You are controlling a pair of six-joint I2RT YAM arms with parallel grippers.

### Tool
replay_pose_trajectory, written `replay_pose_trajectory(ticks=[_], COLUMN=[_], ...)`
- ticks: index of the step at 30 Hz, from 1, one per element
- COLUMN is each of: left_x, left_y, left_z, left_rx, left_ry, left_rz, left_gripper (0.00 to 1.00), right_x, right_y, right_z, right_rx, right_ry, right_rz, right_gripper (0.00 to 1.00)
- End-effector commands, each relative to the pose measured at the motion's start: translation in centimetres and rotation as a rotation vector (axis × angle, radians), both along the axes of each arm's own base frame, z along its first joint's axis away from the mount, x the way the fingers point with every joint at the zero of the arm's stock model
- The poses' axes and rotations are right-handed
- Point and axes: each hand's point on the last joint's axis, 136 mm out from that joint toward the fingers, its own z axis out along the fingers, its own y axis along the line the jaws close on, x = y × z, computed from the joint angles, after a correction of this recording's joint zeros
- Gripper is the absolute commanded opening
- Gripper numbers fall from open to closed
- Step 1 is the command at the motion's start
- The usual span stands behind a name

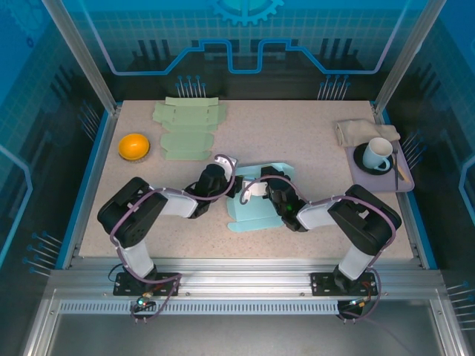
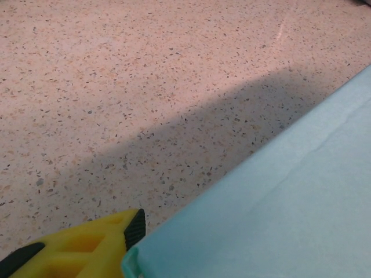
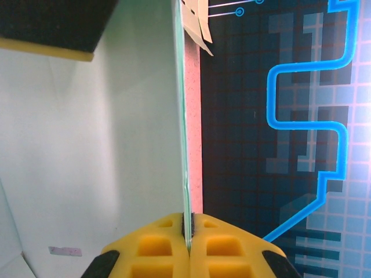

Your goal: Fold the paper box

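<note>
Paper box (image 1: 256, 199): raised panel pinched tight in my right gripper (image 3: 189, 233), presumably for creasing; left gripper (image 1: 228, 185) alongside, part open.

Centre of the table (image 1: 297, 133): crowded. My left hand (image 1: 231, 185) and right hand (image 3: 187, 223) meet at the blue box (image 1: 249, 216). Its raised wall, pinched between my right fingers (image 3: 156, 246), bars any pass across it.

Far left: green card sheets (image 1: 185, 130), with an orange bowl (image 1: 134, 146) just beside them.

Far right: a tray (image 1: 390, 182) carrying a cup (image 1: 378, 152), with a cloth (image 1: 362, 128) behind.

Between the sheets and the tray the far table lies bare, a wide lane. Left of the box there is bare table beneath my left hand.
</note>
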Motion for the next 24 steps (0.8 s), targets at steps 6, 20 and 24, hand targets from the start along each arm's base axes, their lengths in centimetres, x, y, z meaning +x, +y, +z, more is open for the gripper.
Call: replay_pose_trajectory(ticks=[6, 20, 24], left_x=[-0.9, -2.0, -1.9], left_y=[0.9, 3.4, 3.3], left_z=[-0.4, -0.5, -0.6], left_rx=[0.07, 0.101, 0.099], left_ry=[-0.016, 0.031, 0.038], left_rz=[-0.011, 0.039, 0.051], left_gripper=[0.47, 0.47, 0.44], right_x=[-1.0, -0.4, -0.5], right_y=[-0.7, -1.4, -1.3], right_z=[-3.5, -2.7, -2.3], right_rx=[-0.028, 0.002, 0.005], right_ry=[0.118, 0.113, 0.108], right_rz=[0.0, -0.043, -0.041], right_gripper=[0.0, 0.0, 0.0])
